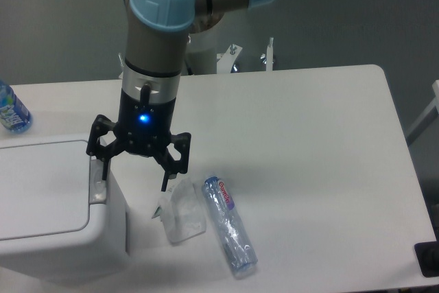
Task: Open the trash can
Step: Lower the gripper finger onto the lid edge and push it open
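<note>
The trash can (48,204) is a large boxy white bin at the left front of the table, with its flat lid down. Its small grey push tab (99,183) sits at the lid's right edge. My gripper (134,176) hangs at the bin's right side with its jaws spread wide and nothing between them. The left fingertip (104,173) is down at the grey tab; whether it touches cannot be told. The right fingertip (165,182) hangs off the bin's side, above the table.
A crumpled clear plastic bag (181,211) lies on the table just right of the bin, under the right finger. An empty clear bottle (229,225) lies beside it. A blue-labelled bottle (10,109) stands at the far left. The table (309,142) ends at the right.
</note>
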Available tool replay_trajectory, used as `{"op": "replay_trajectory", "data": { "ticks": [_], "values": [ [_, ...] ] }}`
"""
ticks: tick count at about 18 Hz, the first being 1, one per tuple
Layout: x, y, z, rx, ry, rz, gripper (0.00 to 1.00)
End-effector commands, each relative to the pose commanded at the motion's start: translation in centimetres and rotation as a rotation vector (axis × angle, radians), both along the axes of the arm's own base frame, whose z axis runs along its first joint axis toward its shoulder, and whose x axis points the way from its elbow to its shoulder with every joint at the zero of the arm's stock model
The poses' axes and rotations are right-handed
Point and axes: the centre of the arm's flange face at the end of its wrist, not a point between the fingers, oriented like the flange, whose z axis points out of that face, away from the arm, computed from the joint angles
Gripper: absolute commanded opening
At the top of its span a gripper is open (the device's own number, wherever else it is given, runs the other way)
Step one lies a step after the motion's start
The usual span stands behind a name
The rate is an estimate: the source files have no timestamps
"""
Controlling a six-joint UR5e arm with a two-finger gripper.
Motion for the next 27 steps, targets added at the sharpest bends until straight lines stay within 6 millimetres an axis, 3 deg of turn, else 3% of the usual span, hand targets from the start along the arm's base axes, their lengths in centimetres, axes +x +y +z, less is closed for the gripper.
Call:
{"op": "replay_trajectory", "data": {
  "ticks": [24, 27],
  "values": [
    [-0.2, 0.6, -0.9, -0.012, -0.006, -0.005, 1.00],
    [-0.4, 1.0, 0.6, 0.011, 0.011, -0.003, 1.00]
  ]
}}
